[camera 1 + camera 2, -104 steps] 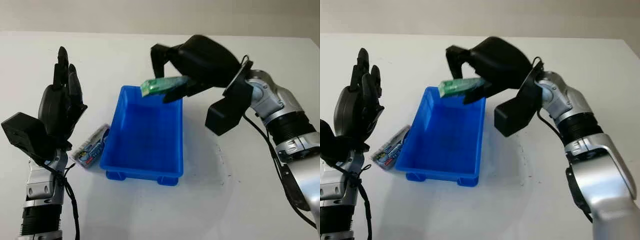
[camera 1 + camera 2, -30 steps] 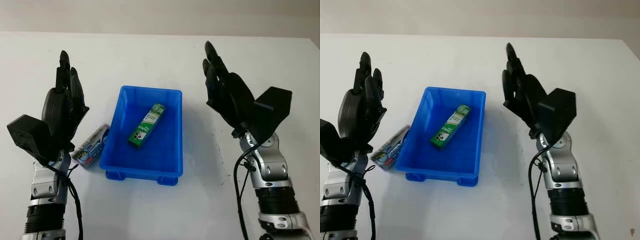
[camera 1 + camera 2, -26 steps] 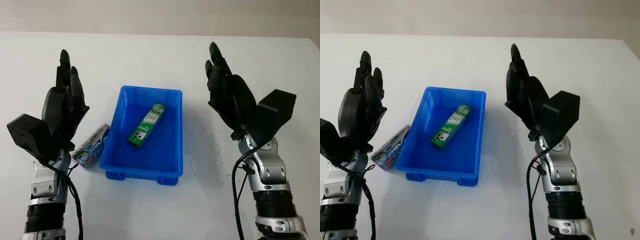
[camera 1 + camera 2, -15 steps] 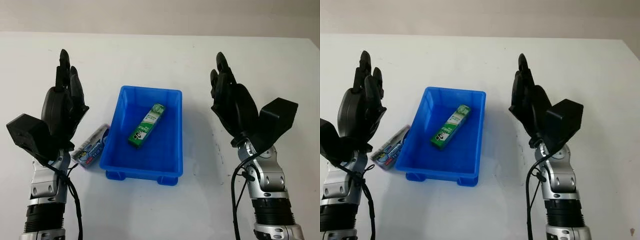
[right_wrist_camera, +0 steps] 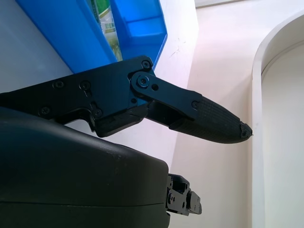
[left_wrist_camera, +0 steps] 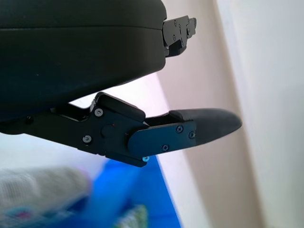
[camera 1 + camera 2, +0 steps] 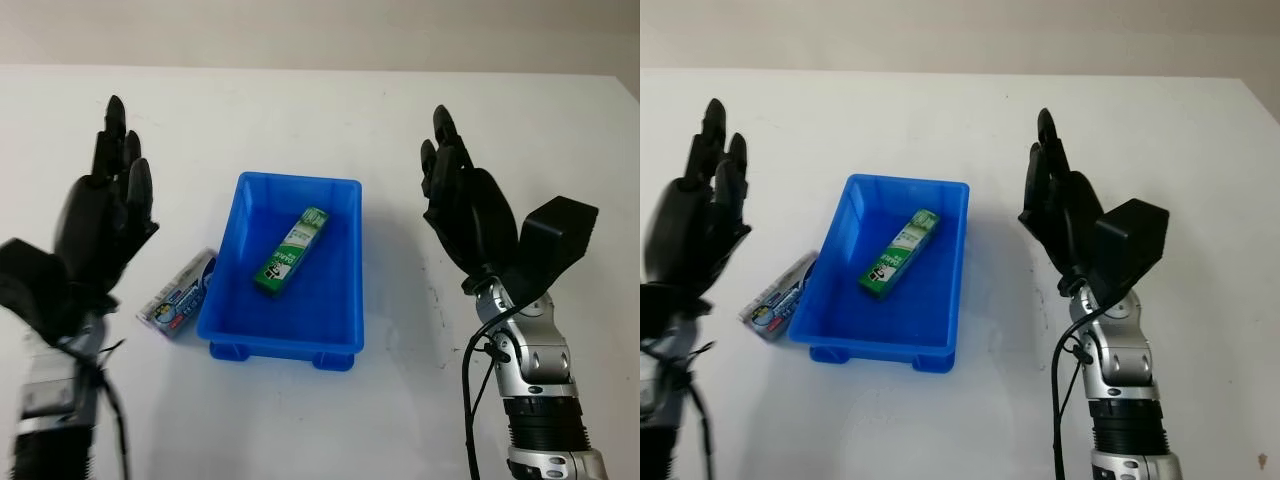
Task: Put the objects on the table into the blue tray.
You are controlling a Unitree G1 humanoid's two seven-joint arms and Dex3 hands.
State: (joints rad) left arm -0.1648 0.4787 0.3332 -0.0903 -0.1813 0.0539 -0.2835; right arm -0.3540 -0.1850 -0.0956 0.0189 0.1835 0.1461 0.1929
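A blue tray (image 7: 345, 270) stands mid-table with a green box (image 7: 290, 251) lying inside it. A silver and blue packet (image 7: 178, 293) lies on the table against the tray's left wall. My left hand (image 7: 102, 205) is raised open above the table, left of the packet. My right hand (image 7: 455, 200) is raised open to the right of the tray, holding nothing. In the right wrist view the tray (image 5: 71, 33) and the green box (image 5: 108, 28) show past my finger (image 5: 199, 116).
The white table (image 7: 300, 420) has free room in front of the tray and on the right. The wall edge runs along the back.
My right hand dropped the green box into the tray and drew back to the right. In the last half second my left hand shifted left and a little up.
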